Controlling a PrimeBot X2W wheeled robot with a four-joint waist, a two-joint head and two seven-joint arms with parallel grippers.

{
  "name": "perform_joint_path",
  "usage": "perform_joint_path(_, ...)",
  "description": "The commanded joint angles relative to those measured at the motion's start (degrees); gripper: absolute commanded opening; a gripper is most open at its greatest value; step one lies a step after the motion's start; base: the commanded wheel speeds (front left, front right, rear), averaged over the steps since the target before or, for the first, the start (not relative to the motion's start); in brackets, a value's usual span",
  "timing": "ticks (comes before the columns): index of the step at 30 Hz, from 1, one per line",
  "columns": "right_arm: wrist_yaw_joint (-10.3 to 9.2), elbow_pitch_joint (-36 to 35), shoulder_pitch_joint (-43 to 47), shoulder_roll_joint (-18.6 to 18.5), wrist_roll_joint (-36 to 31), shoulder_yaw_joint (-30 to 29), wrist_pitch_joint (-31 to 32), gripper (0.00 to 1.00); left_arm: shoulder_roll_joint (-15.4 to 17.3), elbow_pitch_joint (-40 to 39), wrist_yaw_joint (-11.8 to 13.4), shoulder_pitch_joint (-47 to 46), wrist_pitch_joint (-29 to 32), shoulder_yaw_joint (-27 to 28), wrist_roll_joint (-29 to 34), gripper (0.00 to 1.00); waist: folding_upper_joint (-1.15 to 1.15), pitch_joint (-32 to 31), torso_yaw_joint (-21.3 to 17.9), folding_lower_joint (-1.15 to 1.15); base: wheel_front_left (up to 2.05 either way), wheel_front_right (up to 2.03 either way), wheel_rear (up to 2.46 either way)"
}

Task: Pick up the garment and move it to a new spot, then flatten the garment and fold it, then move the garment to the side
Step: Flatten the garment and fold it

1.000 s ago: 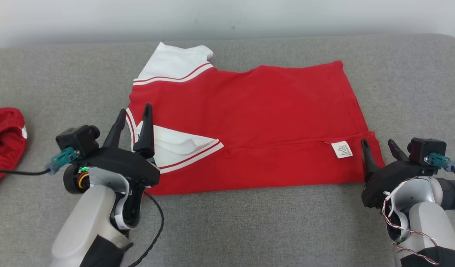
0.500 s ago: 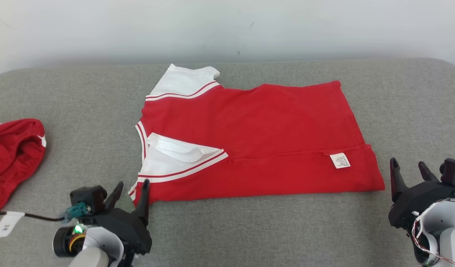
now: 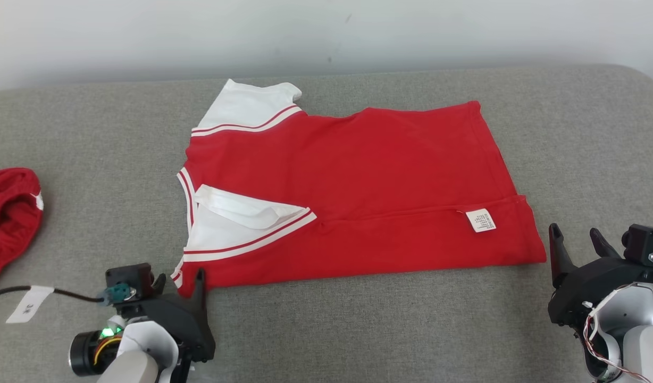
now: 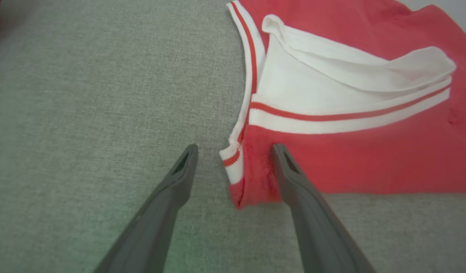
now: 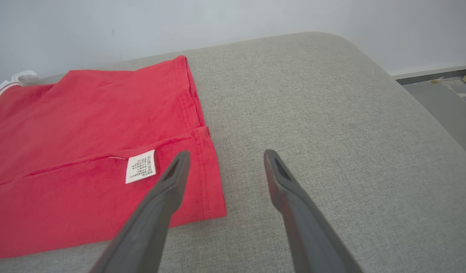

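Observation:
The garment is a red shirt with white, red-striped sleeves. It lies flat on the grey cushion, its near strip folded up so a white label shows. My left gripper stands open at the shirt's near left corner. In the left wrist view that corner of the garment lies between the open fingers of the left gripper. My right gripper is open just right of the near right corner. In the right wrist view the right gripper is beside the garment, its left finger over the hem.
A second red garment lies bunched at the far left. A black cable with a white tag trails from my left wrist. A pale wall backs the cushion. The cushion's rounded right end drops to the floor.
Both arms have drawn back toward the near edge. The left gripper has moved from over the collar down to the near left corner. Both stayed open, and the camera view shifted.

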Motion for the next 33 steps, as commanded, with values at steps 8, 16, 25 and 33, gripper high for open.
perform_joint_path(8,0.06,1.1,-0.4,0.6,-1.3,-1.3,0.6,1.00,-1.1,1.5,-1.3,-1.5,2.4,-2.1,-0.2,0.00,0.00,1.5,-0.7,0.00,0.00,0.00,0.00)
perform_joint_path(16,0.06,5.0,-2.2,0.7,-2.0,-1.5,2.6,1.00,-2.0,1.8,-1.7,-0.9,1.3,-2.4,-0.7,0.00,0.00,2.4,0.2,0.00,0.00,0.00,0.00)
perform_joint_path(25,0.06,11.9,-6.0,-0.5,-3.6,-1.0,5.0,1.00,-2.3,2.7,-2.2,-2.3,0.6,-2.6,-0.8,0.00,0.00,3.6,1.5,0.00,0.00,0.00,0.00)
perform_joint_path(33,0.06,16.4,-8.9,0.2,-4.7,-1.4,8.5,1.00,-2.2,3.2,-2.6,-3.0,0.1,-2.7,-1.0,0.00,0.00,4.7,2.4,0.00,0.00,0.00,0.00)
